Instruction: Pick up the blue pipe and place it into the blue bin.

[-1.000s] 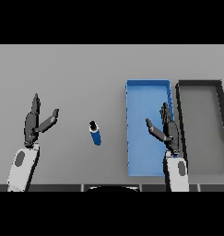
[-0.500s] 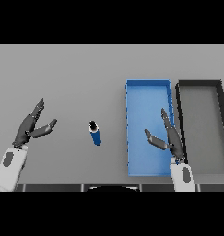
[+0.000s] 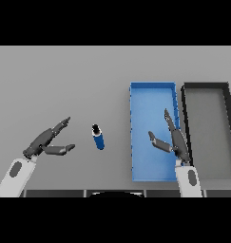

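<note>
Progress on the task is nil as far as the scene shows: the blue pipe (image 3: 98, 137) lies untouched on the grey table (image 3: 64, 85), a short cylinder with a dark cap at its far end, well apart from the blue bin (image 3: 152, 90), which sits to its right with nothing in it but the shadow of an arm. Grasping, lifting, carrying and releasing all remain to be done. The left hand (image 3: 46, 142) hovers to the left of the pipe, near it but not touching, fingers straight and spread from the thumb in a wide, ready gap that points toward the pipe; it holds nothing. The right hand (image 3: 173, 138) hangs over the blue bin, its fingers likewise straight and relaxed with the thumb out to the side, empty too. A dark grey bin (image 3: 206, 86) stands just beside the blue one, on its right.
</note>
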You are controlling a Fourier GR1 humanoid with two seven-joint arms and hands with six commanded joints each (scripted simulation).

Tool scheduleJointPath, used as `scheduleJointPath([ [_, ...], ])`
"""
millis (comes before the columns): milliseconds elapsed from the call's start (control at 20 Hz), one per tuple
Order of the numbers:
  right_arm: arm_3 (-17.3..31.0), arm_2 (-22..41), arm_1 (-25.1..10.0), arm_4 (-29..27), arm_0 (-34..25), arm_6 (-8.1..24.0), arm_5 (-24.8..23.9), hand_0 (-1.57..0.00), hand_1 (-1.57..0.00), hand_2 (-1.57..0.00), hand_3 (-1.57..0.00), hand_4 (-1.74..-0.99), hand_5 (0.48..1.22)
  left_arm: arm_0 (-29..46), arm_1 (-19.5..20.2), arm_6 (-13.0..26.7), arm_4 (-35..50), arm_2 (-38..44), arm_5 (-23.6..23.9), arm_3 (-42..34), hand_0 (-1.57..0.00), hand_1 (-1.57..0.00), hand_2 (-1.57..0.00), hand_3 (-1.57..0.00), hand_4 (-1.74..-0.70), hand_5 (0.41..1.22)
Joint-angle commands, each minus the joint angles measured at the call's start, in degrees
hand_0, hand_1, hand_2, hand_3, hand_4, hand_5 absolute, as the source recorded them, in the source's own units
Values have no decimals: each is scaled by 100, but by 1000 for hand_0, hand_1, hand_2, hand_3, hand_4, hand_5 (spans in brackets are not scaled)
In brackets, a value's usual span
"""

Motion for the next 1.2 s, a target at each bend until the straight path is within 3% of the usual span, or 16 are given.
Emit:
scheduleJointPath([
  [0, 33, 9, 13, -21, -20, -3, 31, 1, 1, 1, 1, -1266, 633, -36, -85, 101, -48, -116, 6, -76, 1, 1, 1, 1, -1196, 523],
  [200, -5, 5, 12, -12, 64, -49, 21, 1, 1, 1, 1, -1290, 646, -81, -335, 171, -253, -483, -120, -134, 1, 1, 1, 1, -1207, 494],
  [350, 10, -13, 4, 20, 36, 94, -18, 1, 1, 1, 1, -1294, 653, -188, -765, 165, -579, -754, 91, -62, 1, 1, 1, 1, -1207, 479],
  [450, -54, 4, 28, -19, 41, 66, 8, 1, 1, 1, 1, -1300, 652, -230, -927, -54, -768, -819, 185, 90, 1, 1, 1, 1, -1216, 491],
  [550, -10, -60, 9, -93, 11, 152, 35, 1, 1, 1, 1, -1306, 651, -396, -1203, -3, -903, -881, 334, 294, 1, 1, 1, 1, -1225, 499],
  [850, -118, -47, -9, -41, 186, 14, 4, 1, 1, 1, 1, -1320, 659, -772, -1821, -185, -1168, -997, 512, 1002, 1, 1, 1, 1, -1195, 496],
  [950, -79, -25, 36, -53, 124, 186, 14, 1, 1, 1, 1, -1326, 665, -897, -2010, -250, -1400, -1091, 655, 1249, 1, 1, 1, 1, -1162, 490],
  [1150, -116, -84, -49, -59, 145, 156, 13, 1, 1, 1, 1, -1321, 664, -960, -2272, -347, -1122, -1040, 475, 1434, 1, 1, -24, -17, -1215, 536],
])
